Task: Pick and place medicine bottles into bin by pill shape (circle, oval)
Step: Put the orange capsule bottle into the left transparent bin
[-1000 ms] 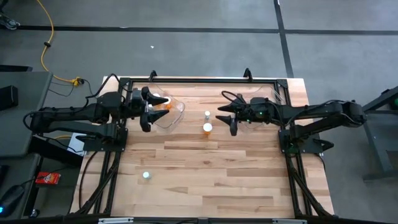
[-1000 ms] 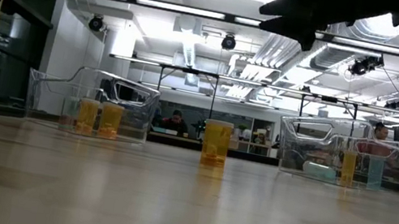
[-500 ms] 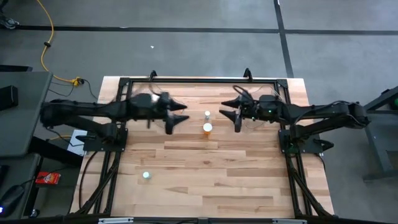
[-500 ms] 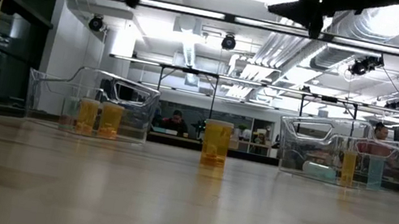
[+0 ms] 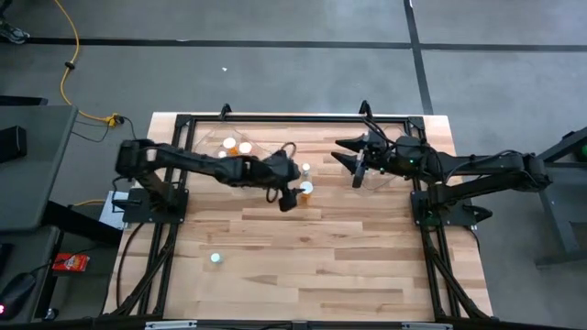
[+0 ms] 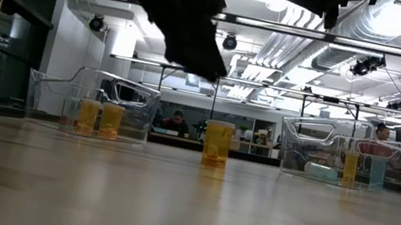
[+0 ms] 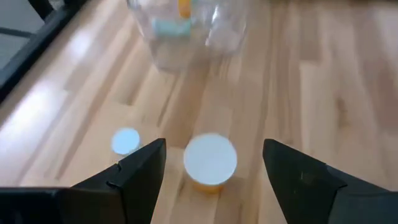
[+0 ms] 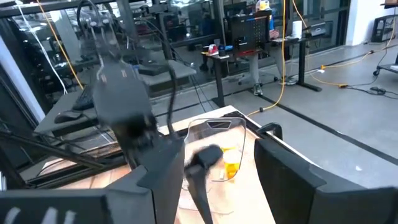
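An orange bottle with a white cap (image 5: 305, 190) stands upright on the table's middle; it also shows in the low view (image 6: 217, 143). A smaller pale bottle (image 5: 304, 169) stands just beyond it. My left gripper (image 5: 292, 190) is open and moving above the orange bottle (image 7: 210, 160), one finger on each side, touching nothing. My right gripper (image 5: 356, 158) is open and empty, high up by the right bin (image 6: 345, 159). The left bin (image 5: 246, 152) holds two orange bottles (image 6: 98, 118). Another pale bottle (image 5: 215, 258) stands near the table's left front.
Both clear bins stand toward the far side: the left one (image 6: 94, 106) and the right one, which holds an orange bottle and pale ones (image 6: 322, 172). A black frame (image 5: 275, 117) runs round the table's far edge. Bare wood lies toward the near edge.
My left gripper has swung from over the left bin toward the table's right and come down, still moving, open, over the orange bottle in the middle. My right gripper has drawn back a little toward the table's right edge. The bottles have kept their places.
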Controlling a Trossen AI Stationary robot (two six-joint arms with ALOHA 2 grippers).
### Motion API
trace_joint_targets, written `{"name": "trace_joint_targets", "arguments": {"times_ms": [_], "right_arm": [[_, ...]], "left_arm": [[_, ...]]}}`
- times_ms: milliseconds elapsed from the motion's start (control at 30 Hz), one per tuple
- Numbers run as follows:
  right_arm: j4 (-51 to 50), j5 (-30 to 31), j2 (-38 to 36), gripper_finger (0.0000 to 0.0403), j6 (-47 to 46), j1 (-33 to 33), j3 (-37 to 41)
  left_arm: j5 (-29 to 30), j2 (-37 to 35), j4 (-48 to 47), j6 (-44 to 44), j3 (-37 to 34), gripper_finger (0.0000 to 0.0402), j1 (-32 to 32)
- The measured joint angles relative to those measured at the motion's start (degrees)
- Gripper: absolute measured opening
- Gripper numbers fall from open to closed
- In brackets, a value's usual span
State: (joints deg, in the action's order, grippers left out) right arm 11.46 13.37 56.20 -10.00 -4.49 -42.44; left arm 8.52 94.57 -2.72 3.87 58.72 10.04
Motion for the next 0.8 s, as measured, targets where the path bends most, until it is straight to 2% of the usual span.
{"name": "trace_joint_targets", "arguments": {"times_ms": [367,567,700,800], "right_arm": [[-0.24,0.00,0.07,0.0188,-0.48,0.00,0.02],[-0.24,0.00,0.07,0.0188,-0.61,0.00,0.02],[-0.19,0.00,0.07,0.0188,-0.61,0.00,0.02],[-0.19,0.00,0.10,0.0188,-0.63,0.00,0.02]], "left_arm": [[-0.35,11.52,9.07,-3.06,0.41,0.0257,0.01],[0.06,12.97,8.56,-3.06,0.34,0.0257,0.09],[3.78,12.89,9.23,-3.07,0.43,0.0257,0.02],[3.82,12.89,9.40,-3.07,0.42,0.0257,0.10]]}}
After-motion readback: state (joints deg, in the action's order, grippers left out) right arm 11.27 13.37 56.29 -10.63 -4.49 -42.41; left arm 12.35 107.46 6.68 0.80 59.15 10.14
